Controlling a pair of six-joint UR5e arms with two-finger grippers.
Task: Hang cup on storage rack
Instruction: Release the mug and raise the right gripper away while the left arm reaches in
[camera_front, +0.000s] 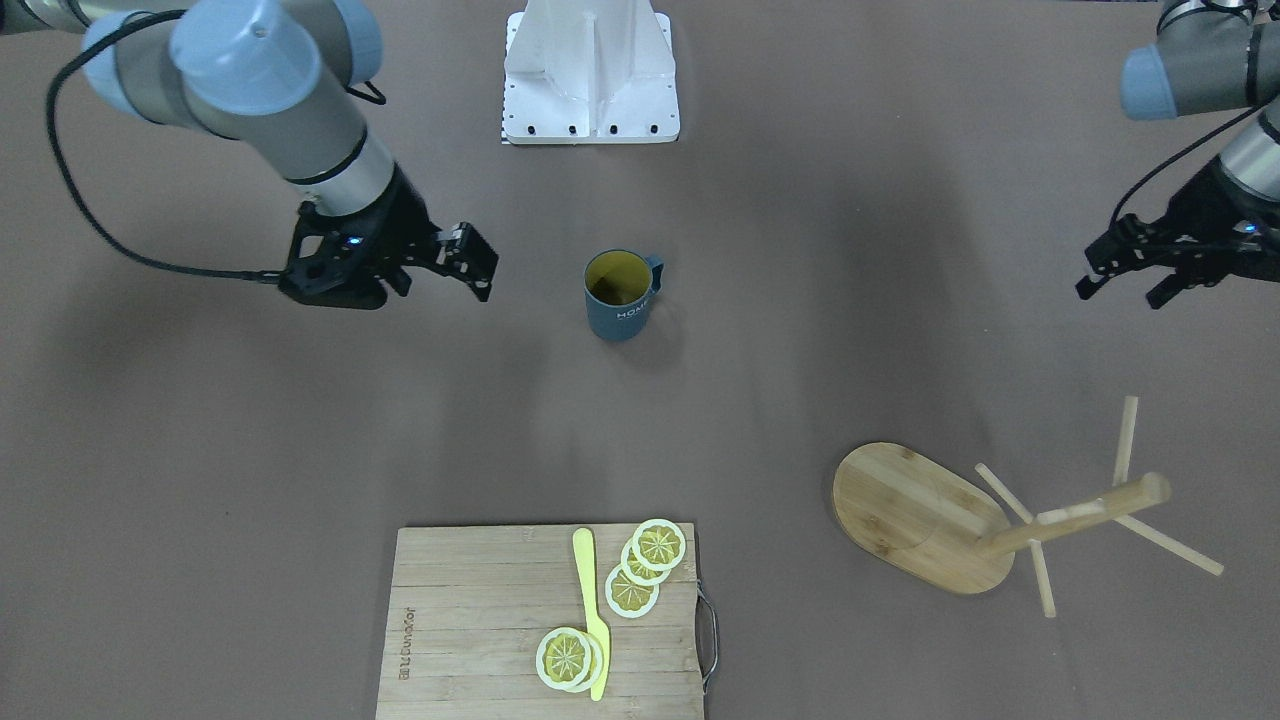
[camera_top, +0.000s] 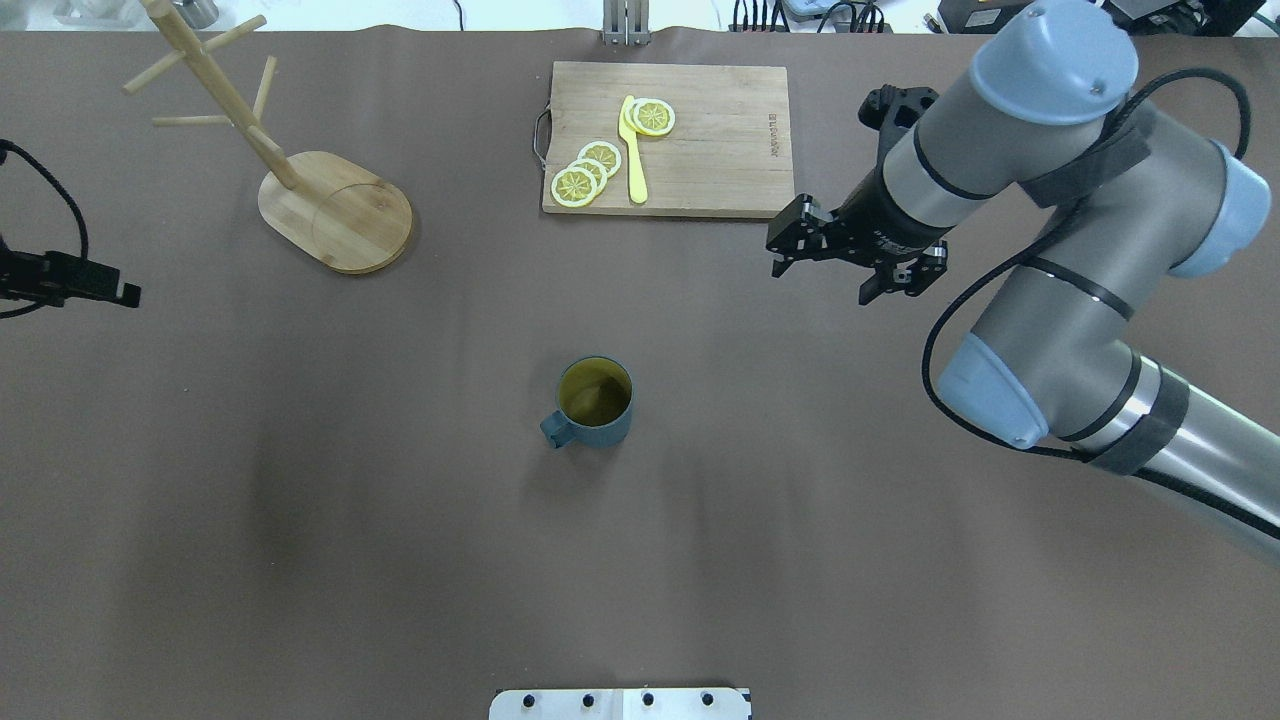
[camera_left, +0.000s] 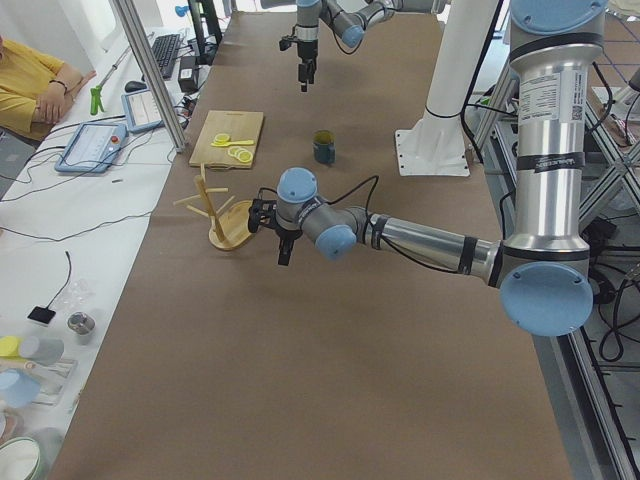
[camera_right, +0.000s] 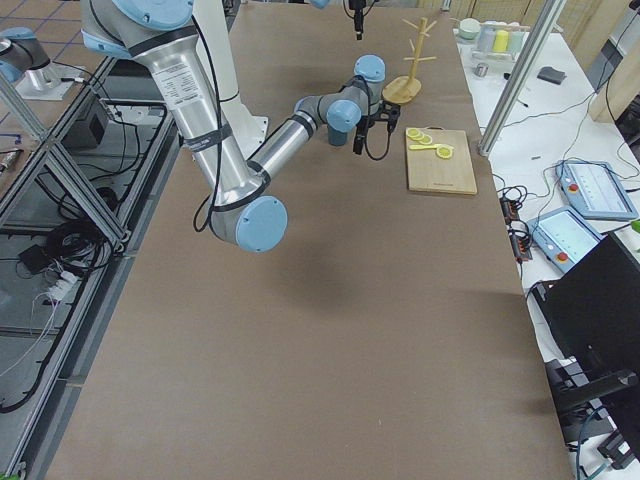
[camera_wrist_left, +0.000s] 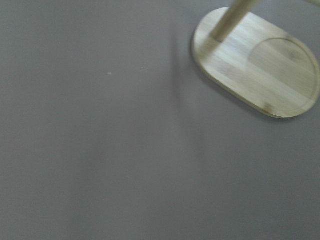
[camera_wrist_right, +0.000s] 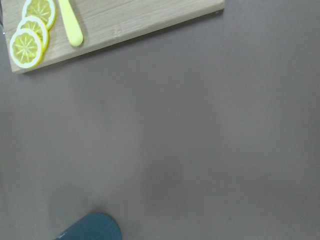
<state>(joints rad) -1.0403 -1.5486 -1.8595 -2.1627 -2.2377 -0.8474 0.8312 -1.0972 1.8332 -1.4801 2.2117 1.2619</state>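
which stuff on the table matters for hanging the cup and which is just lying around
For the job:
cup, upright mid-table, not held
storage rack, pegs bare

Lying about:
cutting board
lemon slices on it
yellow knife on it

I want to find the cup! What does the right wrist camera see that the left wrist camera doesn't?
Only the right wrist view shows a bit of the cup at the bottom, plus the board with lemon slices and a yellow knife. Only the left wrist view shows the rack: its base and post. Both show bare brown table.
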